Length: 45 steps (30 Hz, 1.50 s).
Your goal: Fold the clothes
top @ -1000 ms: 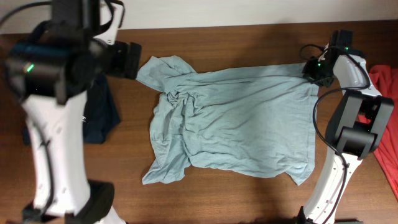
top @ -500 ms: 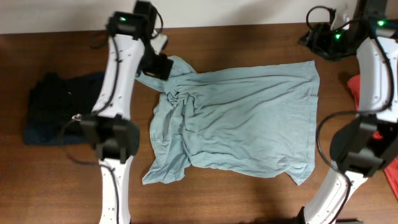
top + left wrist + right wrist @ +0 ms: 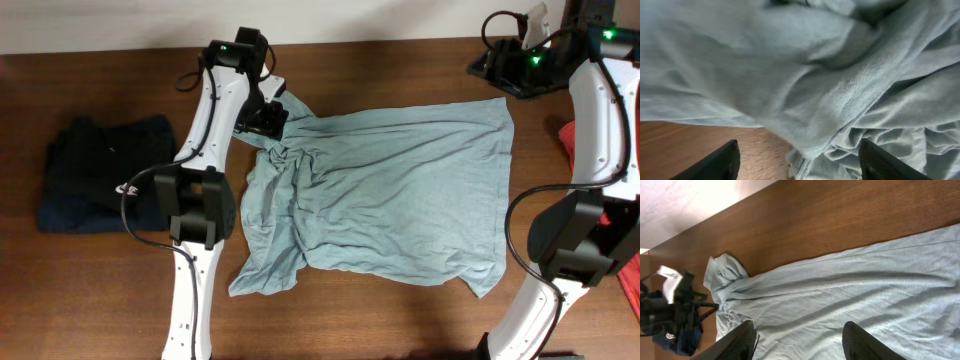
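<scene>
The pale grey-blue T-shirt (image 3: pixel 390 190) lies spread on the table, crumpled and bunched along its left side. My left gripper (image 3: pixel 268 117) is open, low over the shirt's upper left sleeve; in the left wrist view its fingers (image 3: pixel 797 160) straddle wrinkled cloth (image 3: pixel 840 90) and bare wood. My right gripper (image 3: pixel 505 62) is open and raised past the shirt's upper right corner; its wrist view looks down on the shirt (image 3: pixel 850 295) between its fingers (image 3: pixel 797 340). A navy garment (image 3: pixel 100 170) lies at the left. A red garment (image 3: pixel 575 140) shows at the right edge.
The brown wooden table (image 3: pixel 400 310) shows around the shirt. A pale wall runs along the table's far edge (image 3: pixel 380 20). The arms' white links and bases stand at the lower left (image 3: pixel 185 300) and lower right (image 3: pixel 545 290).
My left gripper has come down onto the shirt's upper left sleeve. My right gripper has let go of the upper right corner and lifted away toward the back.
</scene>
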Each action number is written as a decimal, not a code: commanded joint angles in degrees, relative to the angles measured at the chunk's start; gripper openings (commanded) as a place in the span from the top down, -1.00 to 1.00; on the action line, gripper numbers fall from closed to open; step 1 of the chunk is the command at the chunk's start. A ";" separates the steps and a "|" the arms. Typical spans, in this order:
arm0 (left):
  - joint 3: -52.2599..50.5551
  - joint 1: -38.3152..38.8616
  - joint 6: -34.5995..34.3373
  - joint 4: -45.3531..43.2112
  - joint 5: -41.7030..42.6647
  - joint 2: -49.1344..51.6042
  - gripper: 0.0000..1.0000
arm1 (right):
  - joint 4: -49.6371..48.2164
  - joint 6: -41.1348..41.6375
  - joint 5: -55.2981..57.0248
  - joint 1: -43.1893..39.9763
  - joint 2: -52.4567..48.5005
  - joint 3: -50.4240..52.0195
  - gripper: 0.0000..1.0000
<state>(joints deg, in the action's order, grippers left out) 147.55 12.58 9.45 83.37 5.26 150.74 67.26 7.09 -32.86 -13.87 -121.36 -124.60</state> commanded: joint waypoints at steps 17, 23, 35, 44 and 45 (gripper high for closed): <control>7.28 2.97 1.81 3.06 -5.07 -1.36 0.65 | 0.04 -0.87 1.62 0.09 -0.28 -0.22 -0.23; 6.51 3.19 1.81 2.67 -5.05 -1.60 -0.22 | 0.04 -0.87 1.62 0.09 -0.28 -0.22 -0.23; -4.98 3.41 1.84 0.17 -5.07 -1.51 0.38 | 0.04 -0.87 1.62 0.09 -0.28 -0.22 -0.23; -1.77 3.39 1.81 0.02 -5.07 -4.42 -0.41 | 0.04 -0.87 1.62 0.09 -0.28 -0.22 -0.23; -1.75 3.41 1.81 0.00 -5.07 -4.42 -0.67 | 0.04 -0.87 1.62 0.09 -0.28 -0.22 -0.24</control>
<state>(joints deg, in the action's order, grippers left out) 143.63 15.97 11.07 83.53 0.56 150.10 67.29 7.01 -31.55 -13.87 -121.36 -124.60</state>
